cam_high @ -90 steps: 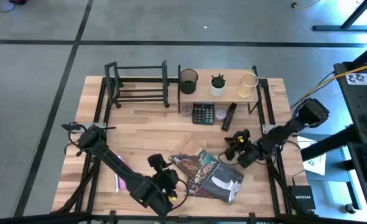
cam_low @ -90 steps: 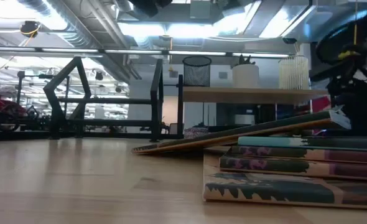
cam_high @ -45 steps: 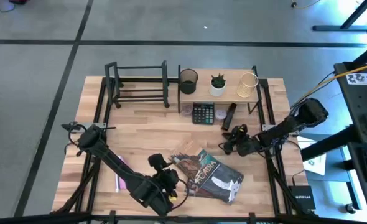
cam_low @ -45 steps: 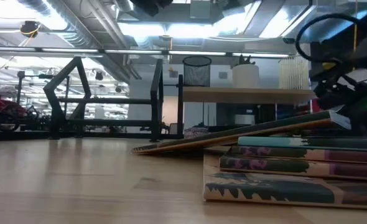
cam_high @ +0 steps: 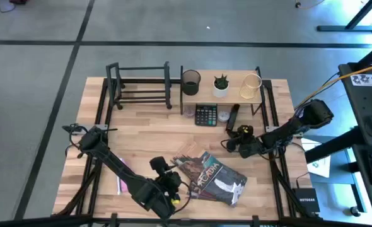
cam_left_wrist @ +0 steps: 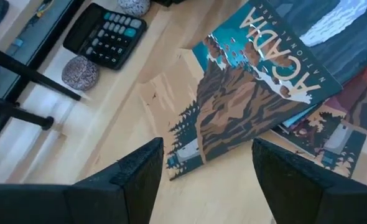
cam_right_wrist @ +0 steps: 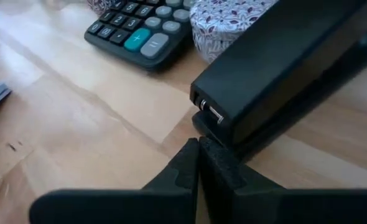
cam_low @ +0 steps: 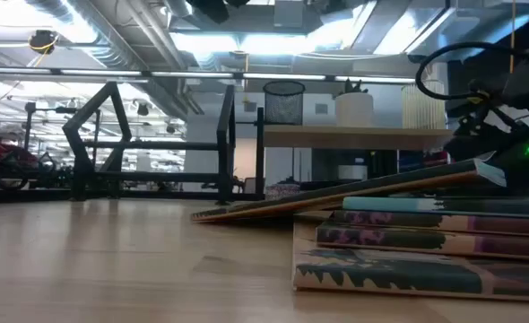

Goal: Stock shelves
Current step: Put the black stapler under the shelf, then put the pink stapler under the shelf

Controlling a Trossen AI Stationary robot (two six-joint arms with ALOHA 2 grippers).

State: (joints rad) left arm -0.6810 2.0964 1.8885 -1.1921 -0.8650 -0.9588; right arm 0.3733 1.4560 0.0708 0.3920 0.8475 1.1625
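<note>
The black bar rack [cam_high: 139, 85] and the light-wood shelf [cam_high: 220, 88] stand along the table's far edge. The shelf carries a mesh cup, a small plant and a gold cup. A pile of books [cam_high: 214, 178] lies near the front, an Acadia book [cam_left_wrist: 258, 81] on top. My left gripper [cam_left_wrist: 205, 171] hangs open over that book's corner, at the pile's left side [cam_high: 167, 171]. My right gripper [cam_right_wrist: 199, 155] is shut, its tips at the near end of a black stapler [cam_right_wrist: 277, 68], which lies flat in front of the shelf [cam_high: 232, 118]. My right gripper comes at the stapler's near end [cam_right_wrist: 208, 118] low and almost level, from the table's near right, with shut fingers. Whether the fingertips [cam_right_wrist: 190, 155] touch the stapler, I cannot tell.
A calculator [cam_high: 206, 115] and two patterned tins [cam_right_wrist: 227, 25] lie under the wood shelf, just left of the stapler. In the low view the top book [cam_low: 354, 193] lies tilted on the pile. Bare tabletop stretches over the left half [cam_high: 135, 132].
My right gripper has gone a little toward the table's far edge and left, closer to the stapler. The left arm and the books have kept still.
</note>
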